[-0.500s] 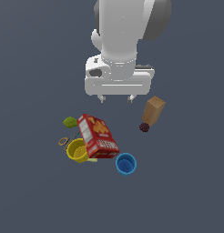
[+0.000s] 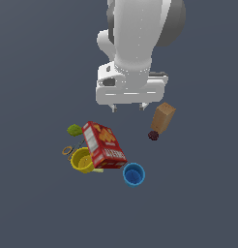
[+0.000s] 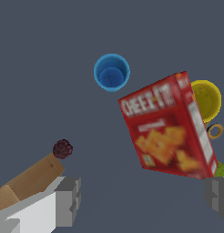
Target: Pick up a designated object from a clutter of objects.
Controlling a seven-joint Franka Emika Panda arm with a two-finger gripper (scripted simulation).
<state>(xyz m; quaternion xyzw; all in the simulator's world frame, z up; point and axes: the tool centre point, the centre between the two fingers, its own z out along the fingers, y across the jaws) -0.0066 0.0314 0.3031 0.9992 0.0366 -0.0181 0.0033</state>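
A robot gripper [image 2: 127, 107] hangs with jaws spread wide and empty above the clutter. The tan block [image 2: 163, 118], its target, lies apart from the red cracker box [image 2: 104, 144], touching a dark ball [image 2: 153, 135], so reachable alone.

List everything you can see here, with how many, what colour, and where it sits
Block: one, tan-brown, apart from the clutter on the exterior view's right.
Ball: one, dark red, at the block's lower end.
Printed box: one, red, middle of the clutter.
Yellow cup: one, beside the box.
Blue cup: one, near the box's lower corner.
Green item: one, by the box's upper corner.
Rings: thin, tan, beside the yellow cup; count unclear.
Claw: one, white, open, above the scene.
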